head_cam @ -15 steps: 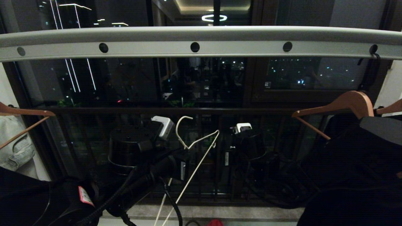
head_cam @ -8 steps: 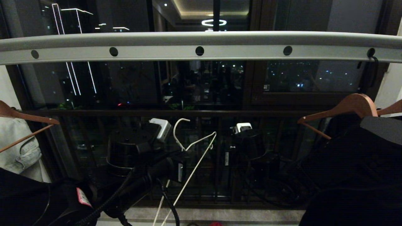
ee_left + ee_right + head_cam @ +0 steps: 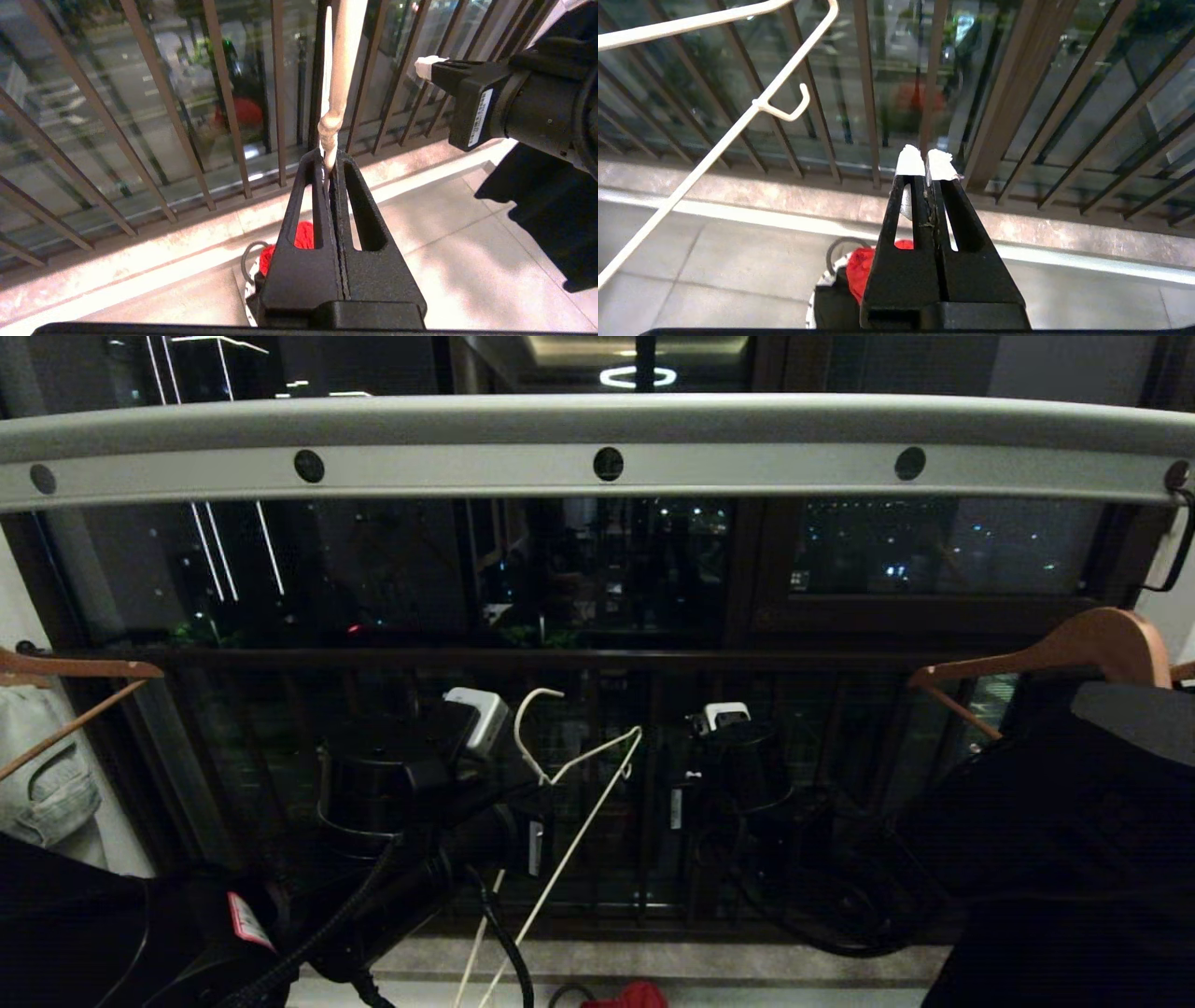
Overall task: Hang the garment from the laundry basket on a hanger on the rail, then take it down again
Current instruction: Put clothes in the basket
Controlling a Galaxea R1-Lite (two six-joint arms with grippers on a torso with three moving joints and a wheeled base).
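The rail (image 3: pixel 597 476) runs across the top of the head view, with a row of dark holes. Below it, my left gripper (image 3: pixel 328 161) is shut on the twisted neck of the white wire hanger (image 3: pixel 597 784), which stands hook-up, well under the rail. My right gripper (image 3: pixel 927 163), with white-taped tips, is shut on nothing and hovers just right of the hanger (image 3: pixel 738 126). The laundry basket (image 3: pixel 817 289) stands on the floor below both arms, showing a red cloth (image 3: pixel 859 266). The garment is in view.
Brown wooden hangers hang at the left (image 3: pixel 75 672) and right (image 3: pixel 1055 649), the right one over a black garment (image 3: pixel 1074 821). A pale denim piece (image 3: pixel 42 784) hangs far left. The dark window railing (image 3: pixel 597 658) and its bars stand close ahead.
The whole head view has shifted, so the camera moved; the rail now sits higher in the picture than half a second ago. Both arms and the held hanger keep their pose.
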